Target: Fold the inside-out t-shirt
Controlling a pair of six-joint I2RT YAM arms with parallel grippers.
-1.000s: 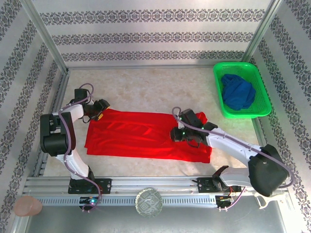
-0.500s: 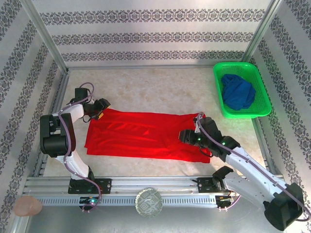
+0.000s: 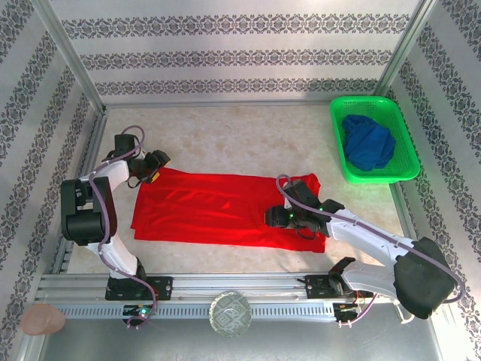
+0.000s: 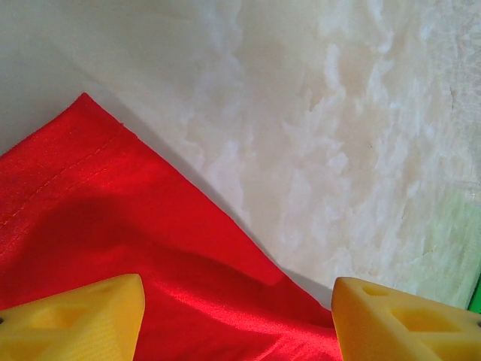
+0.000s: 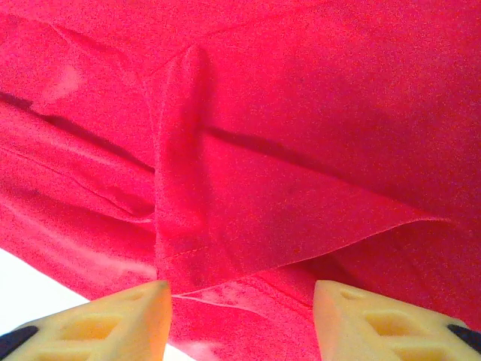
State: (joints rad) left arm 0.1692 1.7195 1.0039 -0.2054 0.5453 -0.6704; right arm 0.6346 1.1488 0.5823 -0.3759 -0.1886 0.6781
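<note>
Marbled tabletop (image 3: pixel 248 135) holds the shirt (image 3: pixel 225 209), a flat band mid-table. Left gripper (image 4: pixel 237 320) gapes empty over its far-left corner. Right gripper (image 5: pixel 240 320), also open and empty, hovers above a sleeve fold; pinching one layer could drag everything askew.

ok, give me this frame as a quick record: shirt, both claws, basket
shirt: red, lying flat in a long band across the table
left claw: open, over the shirt's far-left corner, nothing gripped
right claw: open, low over the shirt's right end, creased cloth under it
basket: green, far right of the table, apart from the shirt
basket contents: blue garment, bunched up
</note>
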